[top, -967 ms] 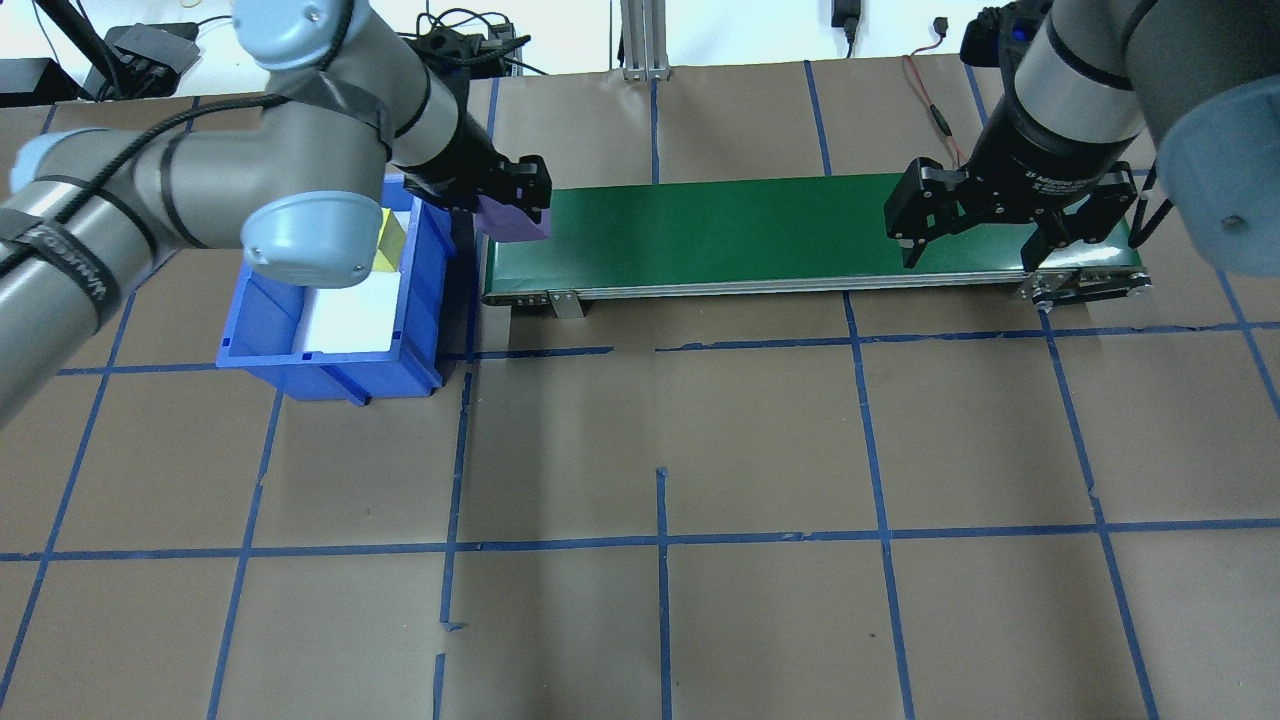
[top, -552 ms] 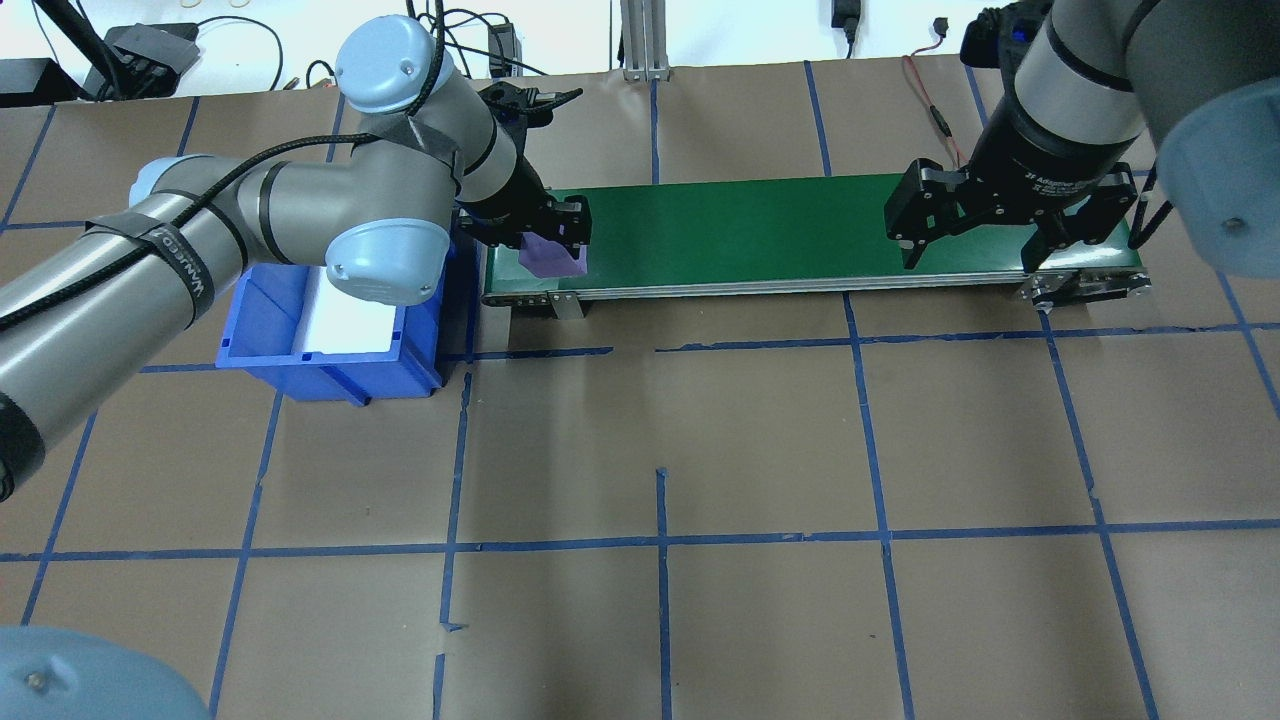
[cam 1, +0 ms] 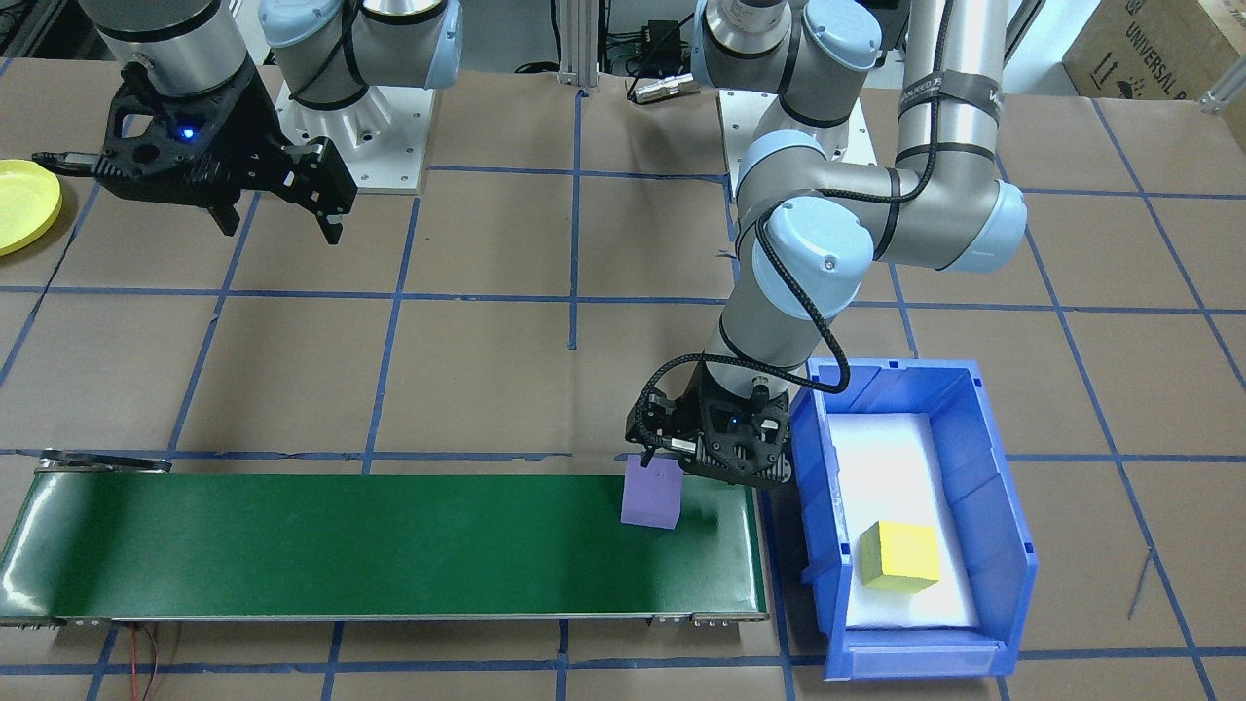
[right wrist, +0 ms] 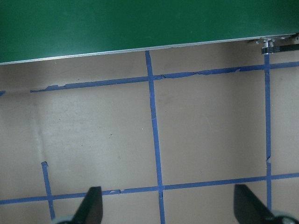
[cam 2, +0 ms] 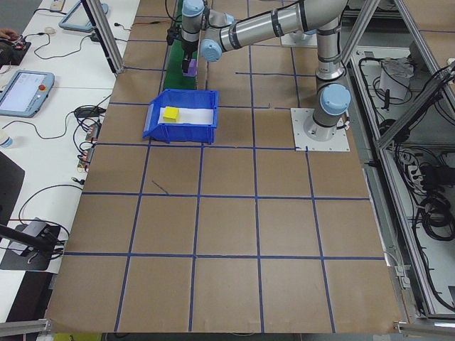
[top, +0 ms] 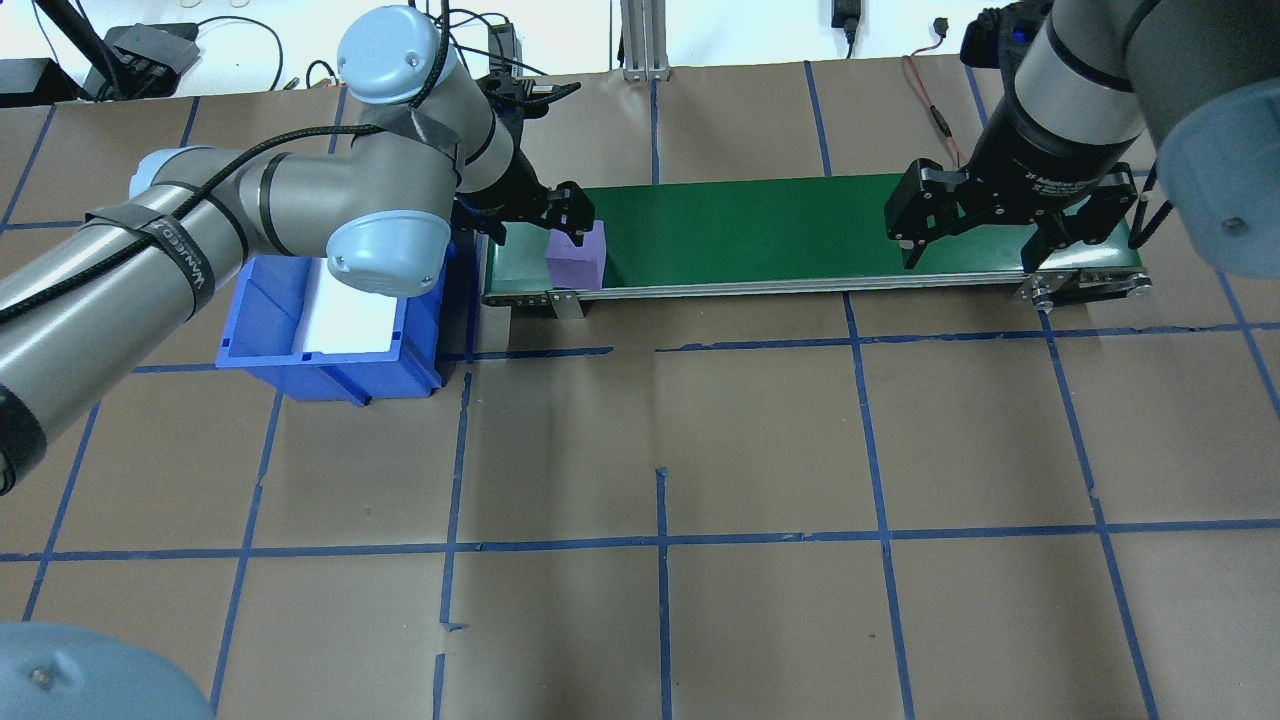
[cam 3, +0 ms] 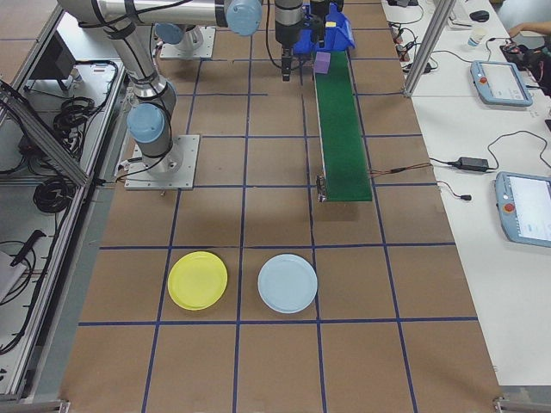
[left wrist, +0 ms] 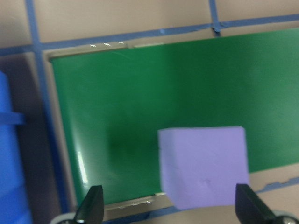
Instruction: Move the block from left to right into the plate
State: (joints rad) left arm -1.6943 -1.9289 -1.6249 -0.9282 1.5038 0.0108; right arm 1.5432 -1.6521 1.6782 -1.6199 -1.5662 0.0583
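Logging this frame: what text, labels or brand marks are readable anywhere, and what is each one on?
"UNIVERSAL", then cut off at the frame edge: on the cardboard box behind the table.
White lettering on the black cable strap around the left arm: too blurred to read.
White print on the right pincer: too small to read.
Nothing else legible.

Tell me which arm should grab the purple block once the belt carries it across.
Probably the right: the right gripper hangs open over the table beside the belt; the purple block sits released by the left gripper.

Green conveyor belt runs across the table, blue bin at one end with a yellow cube inside. Pale blue plate sits well apart.
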